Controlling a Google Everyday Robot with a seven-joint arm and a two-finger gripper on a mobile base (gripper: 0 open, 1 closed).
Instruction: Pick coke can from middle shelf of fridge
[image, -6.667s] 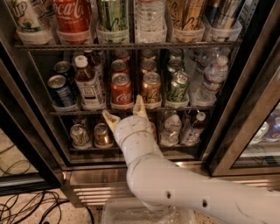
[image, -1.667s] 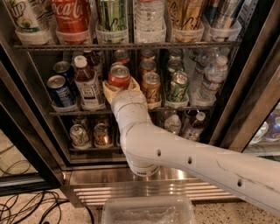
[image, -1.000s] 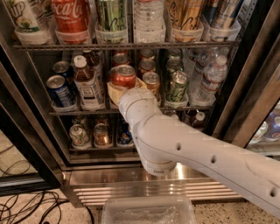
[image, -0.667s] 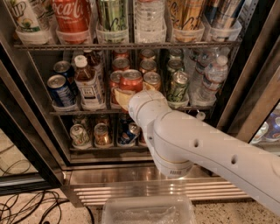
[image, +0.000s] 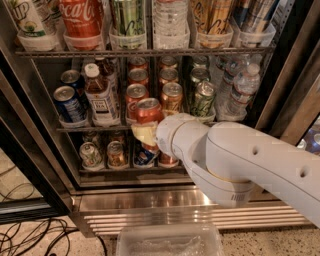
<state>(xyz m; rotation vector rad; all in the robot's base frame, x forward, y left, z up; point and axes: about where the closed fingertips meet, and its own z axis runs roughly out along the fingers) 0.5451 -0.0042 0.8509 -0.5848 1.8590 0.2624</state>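
Observation:
My gripper (image: 146, 128) is shut on the coke can (image: 149, 110), a red can with a silver top. I hold it upright in front of the middle shelf (image: 75, 129), just outside the fridge (image: 150, 199). A cream fingertip (image: 142, 134) shows below the can. My white arm (image: 235, 155) reaches in from the right and hides the shelf's right front edge. More red cans (image: 135, 95) stand in a row behind the held one.
The middle shelf also holds a copper-orange can (image: 171, 96), a green can (image: 204, 98), a blue can (image: 67, 103), a brown bottle (image: 99, 93) and water bottles (image: 241, 90). A large Coca-Cola container (image: 80, 19) stands on the rack above. A clear bin (image: 170, 242) sits on the floor.
The gripper closed on the coke can at the middle shelf and has drawn it out of the fridge, to the right. The arm has swung further right.

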